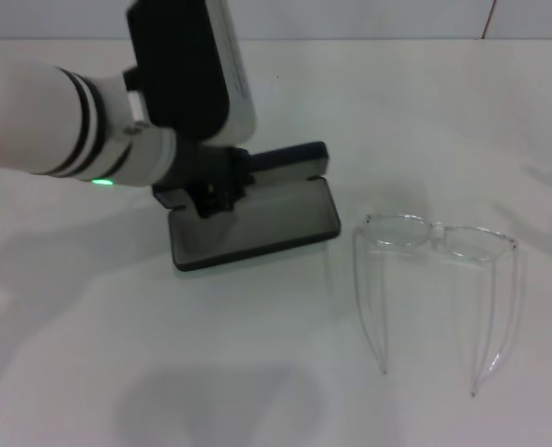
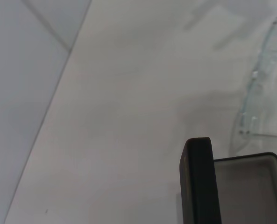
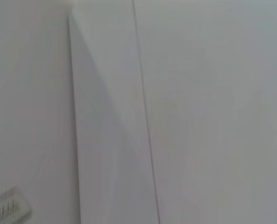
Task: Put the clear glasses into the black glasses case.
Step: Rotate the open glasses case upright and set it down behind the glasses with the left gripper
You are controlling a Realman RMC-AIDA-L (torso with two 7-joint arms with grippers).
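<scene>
- The table (image 1: pixel 257 391) is a plain white surface that carries the glasses but not the case.
- The left arm (image 1: pixel 43 116) reaches in over the table and ends above the rear left corner of the case. Its claw (image 1: pixel 215 191) sits at that corner, on the hinge side. The claw is part open and dark against a dark case, so I cannot tell whether it is holding the case by the lid.
- The right claw is not in any view. The right wrist view shows mostly blank pale surfaces, with a small ridged object at the lower left corner.
- The black case (image 1: pixel 257 223) is held open above the table by the left claw. Its grey-lined tray faces up and its lid (image 1: pixel 289 158) stands raised along the rear edge. The long axis of the case runs roughly left to right, slightly tilted.
- The clear glasses (image 1: pixel 438 237) lie on the table just to the right of the case, apart from it. The lens front faces the rear and the two temple arms are unfolded, trailing toward the robot.
- Judgement: the glasses lie to the right of the left claw with the case between them, so the right arm probably has the shorter reach.
- The width of the glasses runs at a clear angle to the long axis of the case.
</scene>
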